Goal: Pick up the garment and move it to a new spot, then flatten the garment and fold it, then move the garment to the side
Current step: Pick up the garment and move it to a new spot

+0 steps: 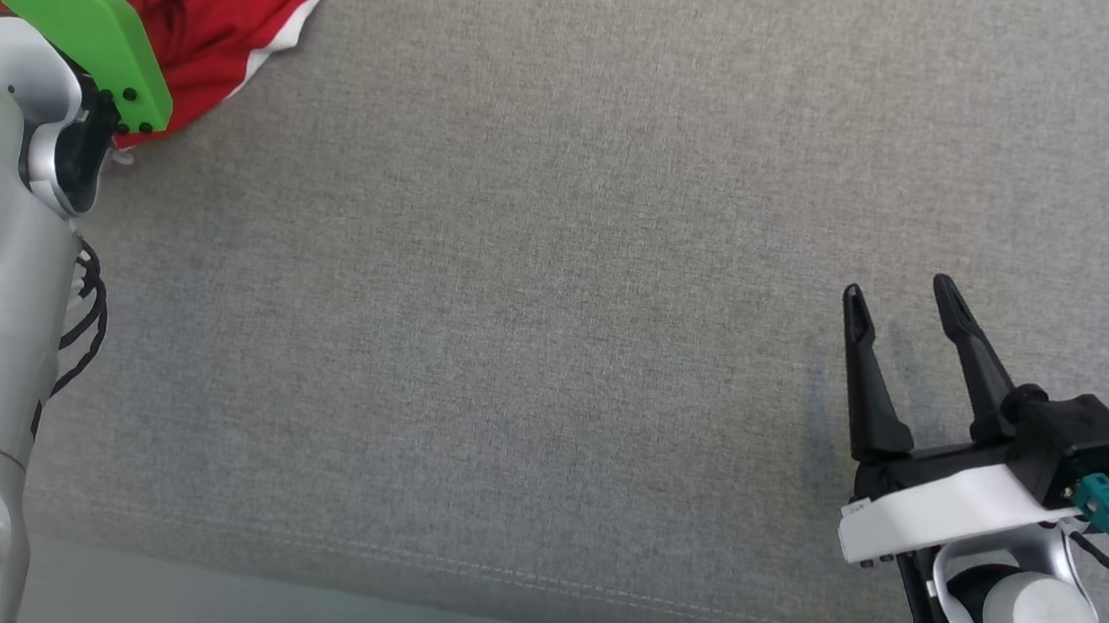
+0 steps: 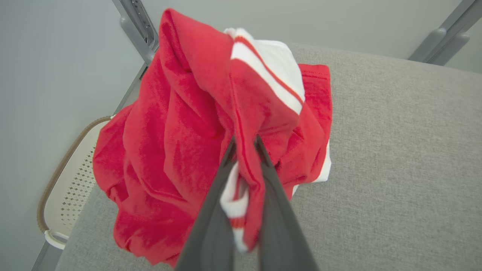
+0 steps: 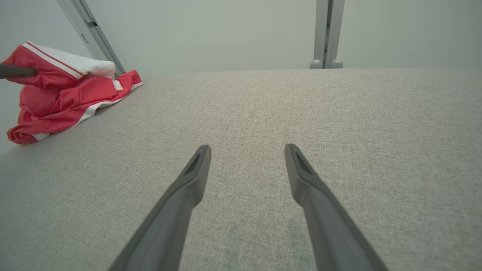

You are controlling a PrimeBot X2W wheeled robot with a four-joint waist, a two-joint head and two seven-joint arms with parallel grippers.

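The garment (image 2: pixel 180 143) is a crumpled red piece with white stripes, heaped at the far left corner of the grey padded table (image 1: pixel 555 302). It also shows as garment (image 1: pixel 219 11) and garment (image 3: pixel 64 90). My left gripper (image 2: pixel 244 145) is shut on a raised fold of it, a white-striped hem pinched between the two dark fingers. In the head view a green wrist plate hides the left fingers. My right gripper (image 1: pixel 902 297) hovers over bare table at the right, open, nothing between its fingers; the same right gripper (image 3: pixel 246 150) stands far from the cloth.
A white perforated basket (image 2: pixel 67 180) with a brown rim stands off the table's left edge, below the cloth. Grey frame posts (image 3: pixel 325 34) rise behind the table's far edge. The table's front seam (image 1: pixel 491 577) runs near me.
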